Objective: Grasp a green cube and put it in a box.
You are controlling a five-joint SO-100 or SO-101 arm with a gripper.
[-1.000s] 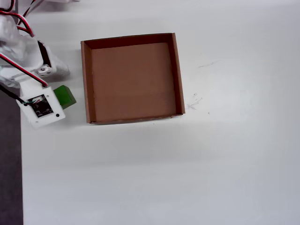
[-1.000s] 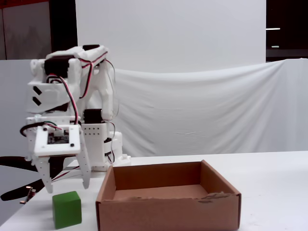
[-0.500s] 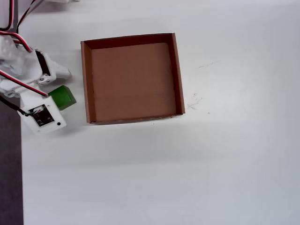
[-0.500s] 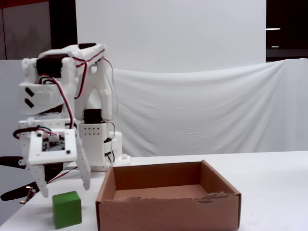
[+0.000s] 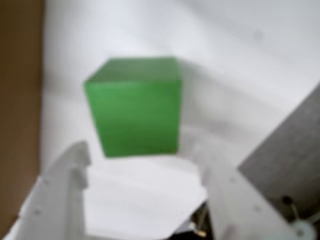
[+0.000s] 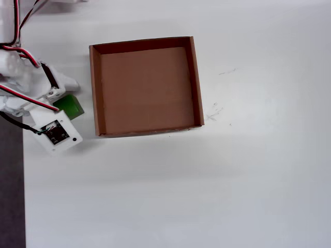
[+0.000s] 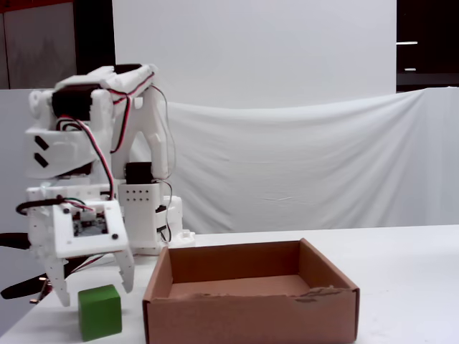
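The green cube (image 5: 134, 107) stands on the white table, just left of the box in the overhead view (image 6: 71, 106) and the fixed view (image 7: 99, 312). My gripper (image 5: 140, 167) is open and empty. Its two white fingertips (image 5: 67, 175) straddle the table just short of the cube. In the fixed view the gripper (image 7: 95, 285) hovers right above the cube, with the fingers spread to either side of its top. The box (image 6: 94, 88) is an empty brown cardboard tray; it also shows in the fixed view (image 7: 251, 315).
The box wall shows as a brown strip at the left edge of the wrist view (image 5: 20, 100). The table's edge and a dark floor lie close beside the arm (image 6: 10, 186). The arm's base (image 7: 143, 215) stands behind the gripper.
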